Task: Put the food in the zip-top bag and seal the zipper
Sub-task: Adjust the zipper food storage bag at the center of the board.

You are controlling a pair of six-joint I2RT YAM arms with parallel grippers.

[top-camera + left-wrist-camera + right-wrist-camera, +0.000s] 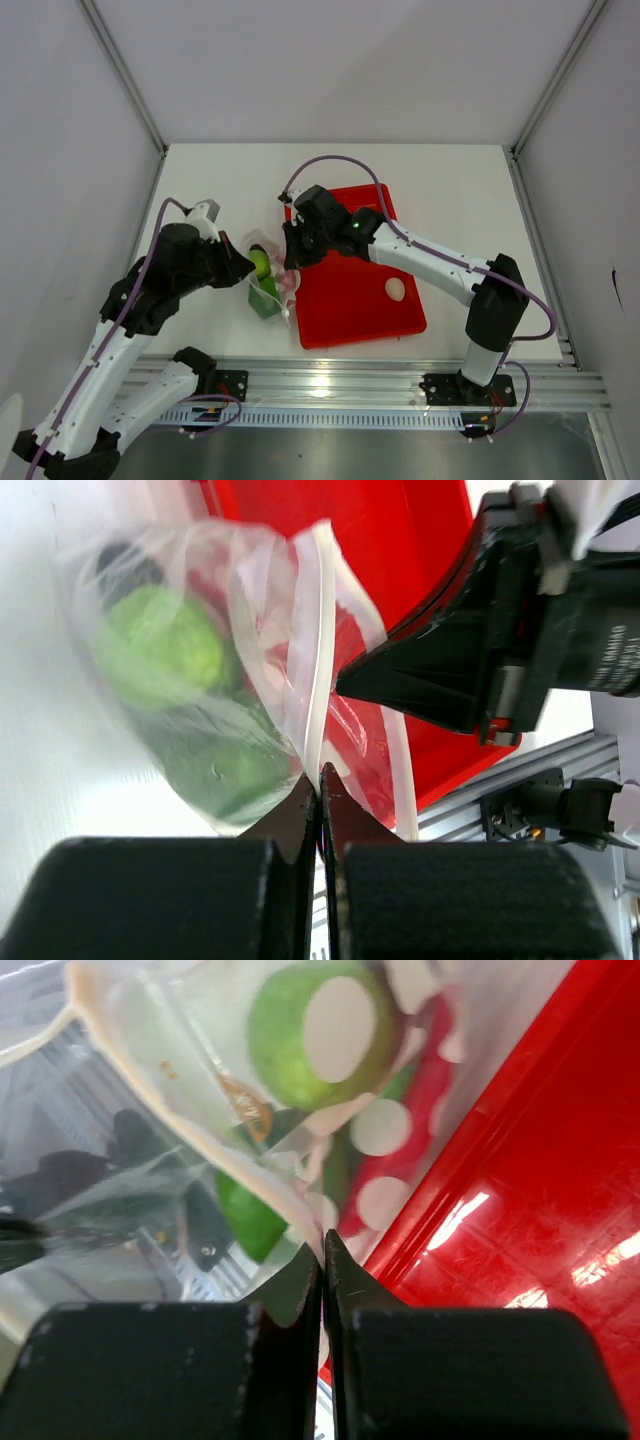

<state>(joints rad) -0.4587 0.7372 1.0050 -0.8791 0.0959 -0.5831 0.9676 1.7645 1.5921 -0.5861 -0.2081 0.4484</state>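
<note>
The zip-top bag [270, 290] hangs between my two grippers at the left edge of the red tray [350, 310]. Food shows through the plastic: a light green piece [261, 264], a round green one [160, 645], a darker green one [225, 770] and a red one [425, 1085]. My left gripper [247, 268] [320, 772] is shut on the zipper [318, 630] at one end of the bag's mouth. My right gripper [288, 260] [322, 1238] is shut on the zipper [276, 1201] from the tray side. A white egg-like piece [395, 289] lies on the tray, outside the bag.
The red tray's left edge sits right beside the bag. In the left wrist view, the right gripper's black fingers [400, 675] point at the bag from the right. The aluminium rail [330, 385] runs along the table's near edge.
</note>
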